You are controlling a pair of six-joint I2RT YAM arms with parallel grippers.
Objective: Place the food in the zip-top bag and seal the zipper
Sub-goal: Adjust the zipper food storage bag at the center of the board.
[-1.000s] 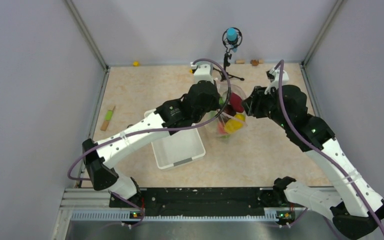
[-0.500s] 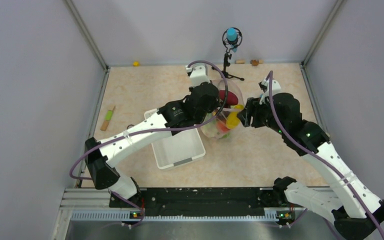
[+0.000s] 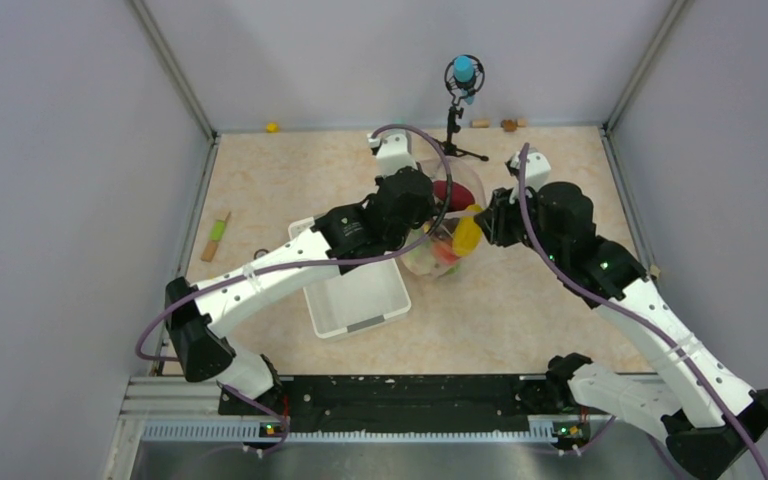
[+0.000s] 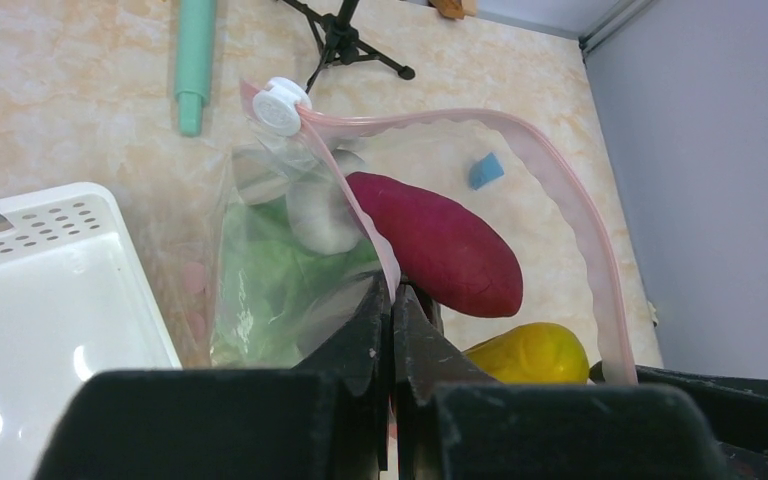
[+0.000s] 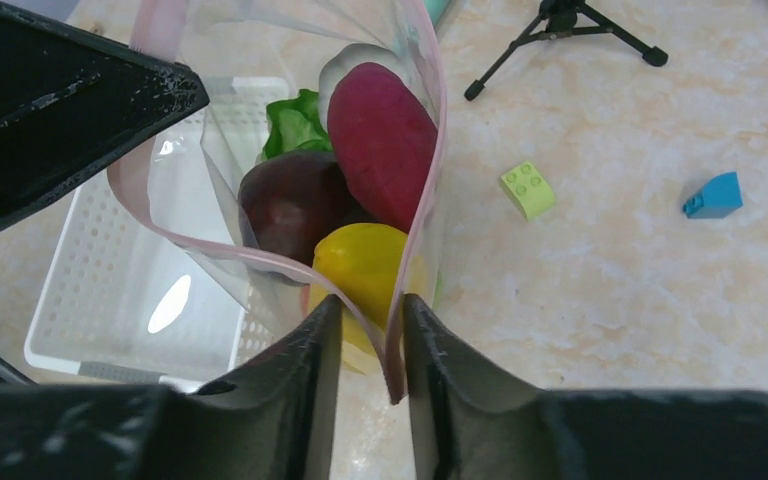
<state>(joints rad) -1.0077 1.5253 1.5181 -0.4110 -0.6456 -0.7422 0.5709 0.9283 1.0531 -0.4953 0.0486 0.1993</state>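
The zip-top bag (image 3: 447, 238) hangs held up above the table (image 3: 520, 310), between the two arms and just beside the white basket (image 3: 355, 300). Its mouth is wide open, and the zipper (image 4: 560, 190) curves around it with its white slider (image 4: 282, 103) at the far end. Inside lie the maroon root (image 5: 382, 140), the yellow piece (image 5: 360, 260), a dark red apple (image 5: 295, 200) and the leafy cabbage (image 5: 295, 125). The left gripper (image 4: 392, 300) is clamped tight on the near rim of the zipper. The right gripper (image 5: 368, 315) straddles the opposite rim, its fingers apart with the yellow piece showing in the gap. From above, the left arm covers much of the bag. On the table beyond it are a black tripod (image 3: 457, 130), a teal cylinder (image 4: 195, 60), a green block (image 5: 527, 190) and a blue block (image 5: 715, 195).
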